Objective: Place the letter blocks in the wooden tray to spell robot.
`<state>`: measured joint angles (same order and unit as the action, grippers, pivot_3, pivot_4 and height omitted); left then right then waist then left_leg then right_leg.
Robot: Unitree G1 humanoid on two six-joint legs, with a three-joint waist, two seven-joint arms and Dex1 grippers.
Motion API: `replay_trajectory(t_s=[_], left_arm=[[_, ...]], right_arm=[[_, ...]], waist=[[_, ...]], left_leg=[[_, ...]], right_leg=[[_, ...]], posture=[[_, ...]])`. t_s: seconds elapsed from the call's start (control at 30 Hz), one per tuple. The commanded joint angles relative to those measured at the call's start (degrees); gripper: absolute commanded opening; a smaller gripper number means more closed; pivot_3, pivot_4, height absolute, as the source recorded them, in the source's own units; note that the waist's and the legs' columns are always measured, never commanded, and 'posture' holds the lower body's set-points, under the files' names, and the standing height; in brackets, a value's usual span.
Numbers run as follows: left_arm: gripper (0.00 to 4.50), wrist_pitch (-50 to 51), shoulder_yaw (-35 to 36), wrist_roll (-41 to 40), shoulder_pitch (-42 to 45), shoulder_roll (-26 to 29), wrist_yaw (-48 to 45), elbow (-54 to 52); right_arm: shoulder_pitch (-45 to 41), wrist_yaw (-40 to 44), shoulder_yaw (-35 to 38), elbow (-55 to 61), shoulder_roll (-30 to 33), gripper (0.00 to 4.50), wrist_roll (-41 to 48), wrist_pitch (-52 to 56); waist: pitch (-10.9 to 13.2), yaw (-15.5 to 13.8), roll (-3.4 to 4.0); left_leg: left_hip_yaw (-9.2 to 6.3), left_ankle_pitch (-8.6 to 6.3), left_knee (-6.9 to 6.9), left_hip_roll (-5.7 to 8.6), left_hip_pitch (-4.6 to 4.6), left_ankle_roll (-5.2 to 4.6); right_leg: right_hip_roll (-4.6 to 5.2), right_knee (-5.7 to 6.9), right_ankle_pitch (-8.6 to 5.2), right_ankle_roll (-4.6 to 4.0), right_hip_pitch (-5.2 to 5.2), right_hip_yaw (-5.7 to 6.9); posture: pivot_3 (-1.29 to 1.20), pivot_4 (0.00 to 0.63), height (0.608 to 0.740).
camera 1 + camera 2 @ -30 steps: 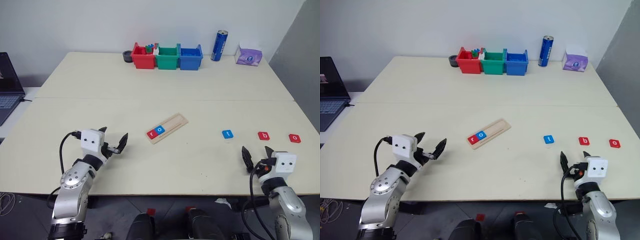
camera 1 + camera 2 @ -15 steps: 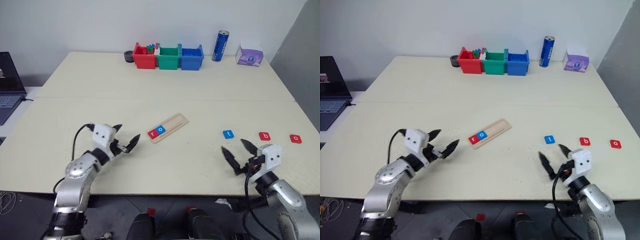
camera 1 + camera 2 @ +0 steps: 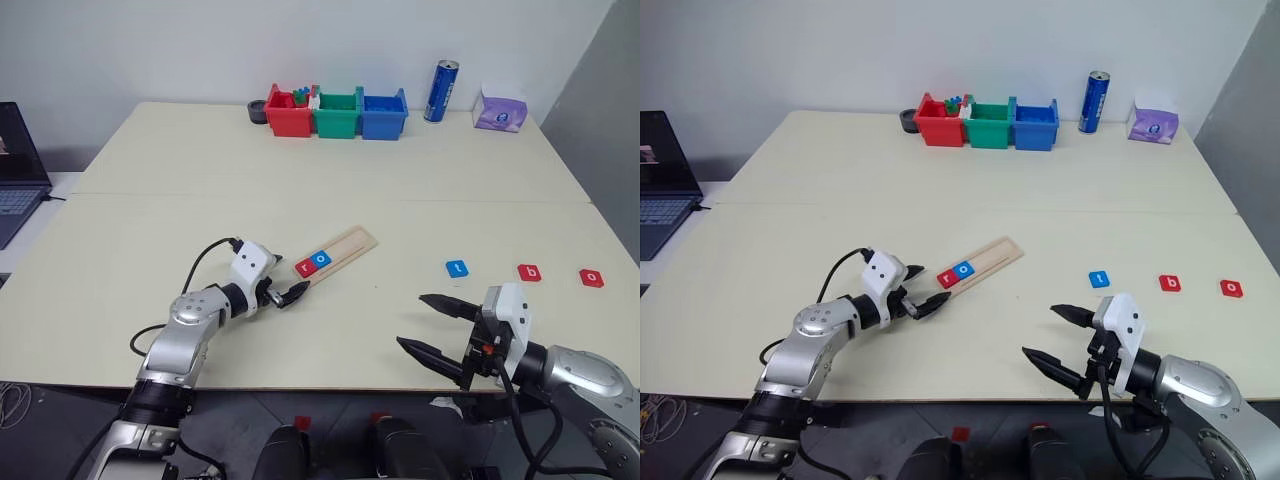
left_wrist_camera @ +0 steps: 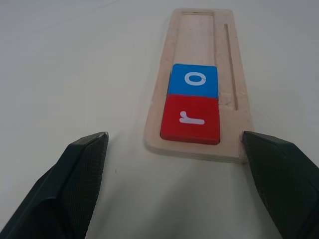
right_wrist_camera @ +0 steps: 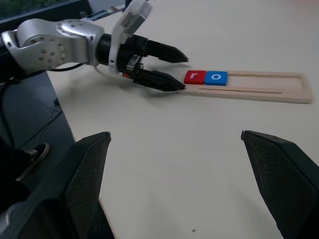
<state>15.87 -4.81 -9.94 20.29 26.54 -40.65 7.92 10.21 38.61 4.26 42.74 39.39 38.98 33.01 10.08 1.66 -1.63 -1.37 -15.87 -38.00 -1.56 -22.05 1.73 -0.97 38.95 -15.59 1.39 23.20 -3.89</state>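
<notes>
At near end of wooden tray (image 3: 335, 256), left gripper (image 3: 285, 293) spread wide, empty, straddling corner; r, o seated. Right gripper (image 3: 432, 326) open too. Steady tray, then fetch b tile (image 3: 529, 271) from desk (image 3: 300, 180).

Wooden tray (image 3: 336, 255): long pale strip with shallow groove, lay flat mid-table, angled diagonally. Red r block (image 3: 303, 266) sat at tray's near end, blue o block (image 3: 320, 259) touching it next along; rest of groove bare. Three more letter blocks lay flat on table well right of tray, in row, apart from one another: blue t block (image 3: 456, 268), red b block (image 3: 528, 272), red o block (image 3: 591, 277) farthest right.
</notes>
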Motion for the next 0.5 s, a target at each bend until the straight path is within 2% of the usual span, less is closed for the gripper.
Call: replay_trajectory(t_s=[0.03, 0.5], left_arm=[[4.5, -0.7, -0.7, 0.1, 2.7, -1.5, -0.8, 1.8], [4.5, 4.3, -3.5, 2.0, 7.0, -4.4, -1.5, 5.3]], right_arm=[[-0.5, 0.5, 0.1, 2.8, 0.7, 4.46, 0.6, -0.2], [-2.1, -0.9, 0.8, 5.4, 1.7, 4.46, 2.8, 2.2]], waist=[[0.0, 0.0, -0.01], [0.0, -0.1, -0.07]], left_leg=[[0.0, 0.0, 0.0, 0.0, 0.0, 0.0], [-0.02, 0.0, -0.03, 0.02, -0.01, 0.0]], right_leg=[[0.01, 0.0, 0.0, 0.0, 0.0, -0.01], [0.01, 0.01, 0.0, 0.02, -0.02, 0.03]], posture=[[0.0, 0.15, 0.74], [0.0, 0.15, 0.74]])
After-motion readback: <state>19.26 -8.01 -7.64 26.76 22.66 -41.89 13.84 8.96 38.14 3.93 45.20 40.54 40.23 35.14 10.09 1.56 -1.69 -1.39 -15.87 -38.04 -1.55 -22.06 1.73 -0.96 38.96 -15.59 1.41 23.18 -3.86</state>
